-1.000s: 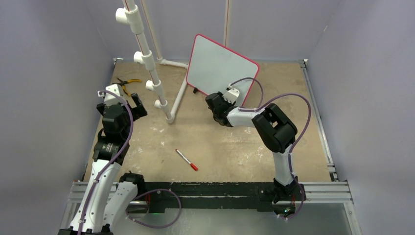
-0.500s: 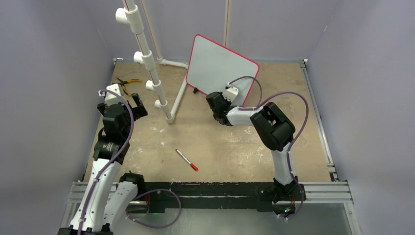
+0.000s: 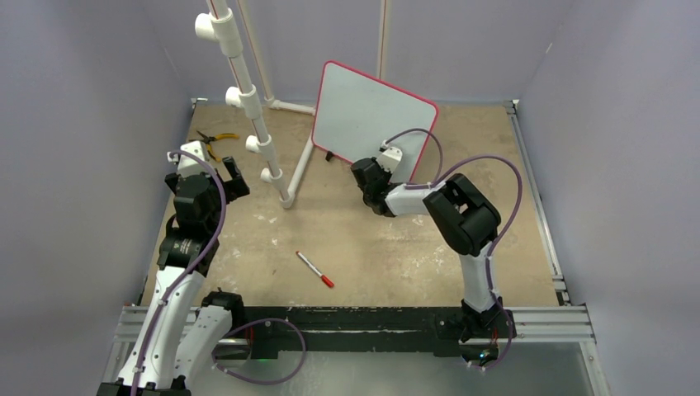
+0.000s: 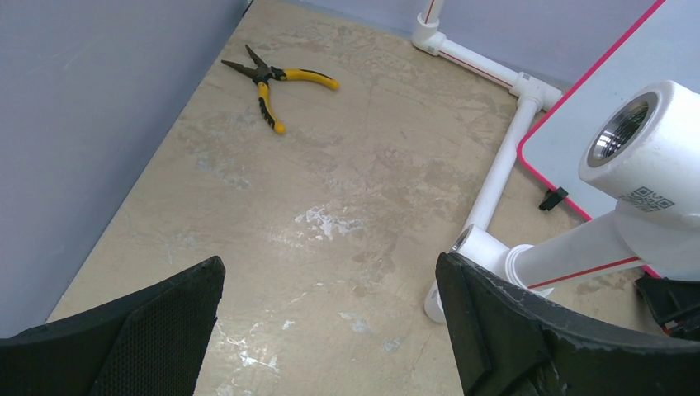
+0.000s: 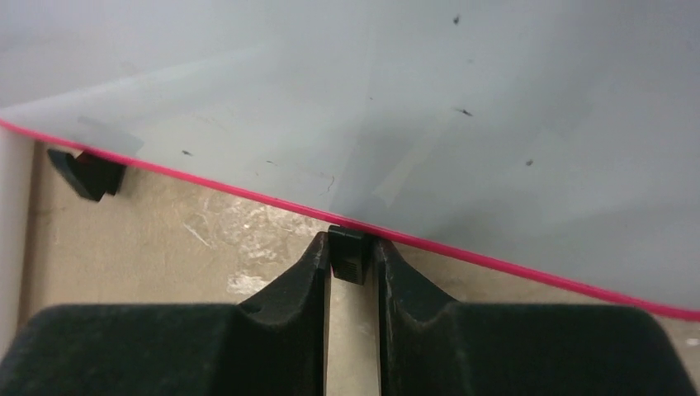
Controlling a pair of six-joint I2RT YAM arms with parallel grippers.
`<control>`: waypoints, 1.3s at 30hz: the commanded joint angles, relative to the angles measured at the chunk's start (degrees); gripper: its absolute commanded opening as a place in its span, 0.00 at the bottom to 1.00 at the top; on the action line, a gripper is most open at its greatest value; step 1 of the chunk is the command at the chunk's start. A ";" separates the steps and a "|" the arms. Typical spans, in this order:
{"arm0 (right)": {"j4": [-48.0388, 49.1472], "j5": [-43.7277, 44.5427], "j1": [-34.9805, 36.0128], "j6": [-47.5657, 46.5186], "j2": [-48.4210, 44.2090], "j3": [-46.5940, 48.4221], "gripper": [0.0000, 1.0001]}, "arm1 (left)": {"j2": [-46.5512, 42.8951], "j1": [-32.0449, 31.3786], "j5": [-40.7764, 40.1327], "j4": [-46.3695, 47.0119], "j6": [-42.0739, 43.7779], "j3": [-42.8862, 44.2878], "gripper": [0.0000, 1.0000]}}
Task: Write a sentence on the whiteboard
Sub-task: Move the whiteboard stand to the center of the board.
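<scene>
The right tool (image 5: 353, 247) is clenched on a small black foot (image 5: 347, 257) under the lower red edge of the whiteboard (image 5: 429, 107), its two dark fingers pinching the block from either side. The board's second foot (image 5: 85, 173) shows further along the same edge, clear of the fingers.

Over the last second this tool has drawn the foot a little back and to the right. The board has swung with it: in the overhead view its upper left corner now sits slightly lower and further left than it did. I read this as the board being squared up and braced for writing, not as writing itself.

No sentence is on the board. Its face is bare apart from a few dark specks, and the red-capped marker (image 3: 315, 270) lies on the counter (image 3: 396, 247), well apart from both arms. Most of the task is therefore still ahead, and the pen has yet to be picked up.

The right arm reaches forward from its base with the elbow folded high and the forearm running low and left to the board's bottom edge. The left tool (image 4: 328, 276) is released, fingers spread wide with nothing between them. It hangs over bare counter with the yellow-handled pliers (image 4: 272, 82) beyond it and the white PVC pipe stand (image 3: 256, 124) to its right.
</scene>
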 commanded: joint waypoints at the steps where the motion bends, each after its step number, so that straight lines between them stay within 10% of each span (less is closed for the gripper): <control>1: 3.22 1.01 -0.92 -5.54 -4.02 -5.73 0.00 | -0.01 0.38 0.70 1.62 0.97 -0.04 0.98; 22: 18.10 -19.16 -0.97 -23.98 -27.34 -35.70 0.00 | -0.72 0.31 4.54 2.33 2.29 -0.55 0.98; 39: 23.93 -24.10 5.29 -25.81 -29.29 -41.05 0.00 | -0.99 0.35 5.71 2.55 2.67 -0.92 0.98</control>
